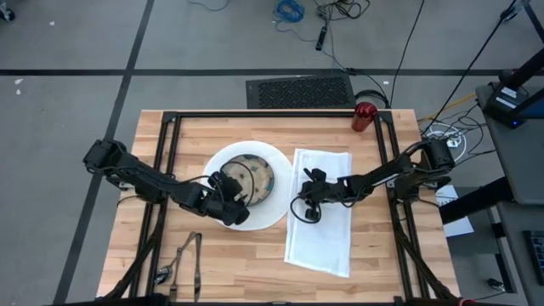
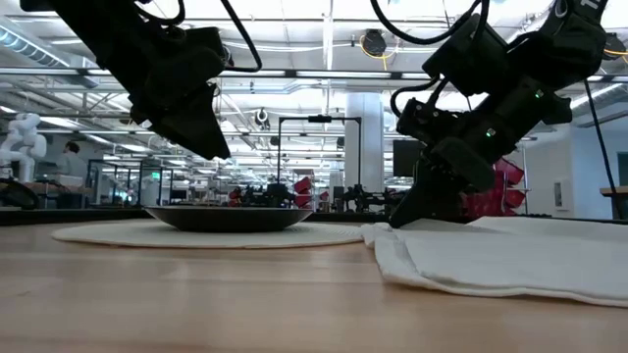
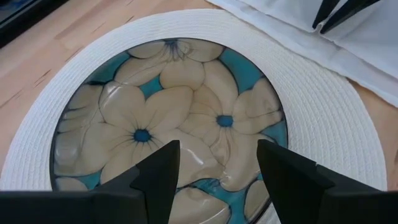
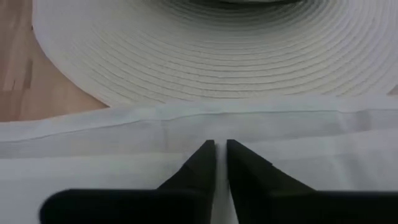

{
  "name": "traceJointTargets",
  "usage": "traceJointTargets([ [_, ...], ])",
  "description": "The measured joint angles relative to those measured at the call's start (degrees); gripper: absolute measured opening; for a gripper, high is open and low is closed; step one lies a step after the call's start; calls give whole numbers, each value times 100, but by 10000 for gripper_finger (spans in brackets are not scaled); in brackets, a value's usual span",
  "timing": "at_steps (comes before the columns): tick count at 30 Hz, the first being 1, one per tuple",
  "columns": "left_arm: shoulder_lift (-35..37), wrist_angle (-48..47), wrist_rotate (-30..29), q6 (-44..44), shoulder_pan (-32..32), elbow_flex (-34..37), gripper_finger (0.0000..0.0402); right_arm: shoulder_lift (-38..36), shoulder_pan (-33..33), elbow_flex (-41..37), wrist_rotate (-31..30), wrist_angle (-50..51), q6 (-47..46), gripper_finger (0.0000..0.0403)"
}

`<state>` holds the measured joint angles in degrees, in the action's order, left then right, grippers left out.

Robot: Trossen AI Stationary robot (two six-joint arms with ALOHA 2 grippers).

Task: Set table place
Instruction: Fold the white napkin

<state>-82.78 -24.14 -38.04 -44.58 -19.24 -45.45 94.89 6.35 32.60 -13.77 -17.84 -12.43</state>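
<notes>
A big white plate (image 1: 276,204) lies on the table (image 1: 238,263), with a beige-blue flowered bowl (image 3: 186,118) standing in it. My left gripper (image 3: 217,174) hovers open above the bowl's near side (image 2: 231,216), clear of it. A white napkin (image 1: 327,229) lies flat to the plate's right. My right gripper (image 4: 221,152) is down on the napkin's left part, fingers nearly together. The red cup (image 1: 364,116) stands at the far edge. Dark cutlery (image 1: 183,263) lies at the near left. My right gripper meets the napkin just inside its left long edge (image 4: 217,134), the one beside the plate. The fingers slant down from the table's right side. Only a thin white strip shows between the fingertips; one layer or several, I cannot tell. The napkin lies flat on the table.
The black frame rails (image 1: 170,127) run along the table's far, left and right sides. Bare wood (image 1: 246,280) lies between the cutlery and the napkin. A person (image 2: 69,162) shows far off in the room behind.
</notes>
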Motion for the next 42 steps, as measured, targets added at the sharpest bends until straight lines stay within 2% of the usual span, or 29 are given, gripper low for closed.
traceJointTargets([
  [3, 0, 31, 0, 0, 1, 0, 201, 0, 0, 0, 25, 96, 1, 3],
  [18, 0, 124, 2, 2, 1, 0, 201, -315, 0, 425, 29, 311, 256, 1],
  [26, -43, 374, 23, -4, 4, 0, 201, -153, -126, 452, 23, 227, 275, 0],
  [32, -355, 963, 165, 250, 15, 0, 201, -73, -189, 450, 51, 62, 353, 0],
  [38, -616, 1003, 225, 302, 66, 0, 201, -403, -188, 448, 25, -581, 464, 0],
  [42, -699, 1021, 322, 302, 171, 0, 201, -507, -209, 450, 25, -606, 494, 0],
])
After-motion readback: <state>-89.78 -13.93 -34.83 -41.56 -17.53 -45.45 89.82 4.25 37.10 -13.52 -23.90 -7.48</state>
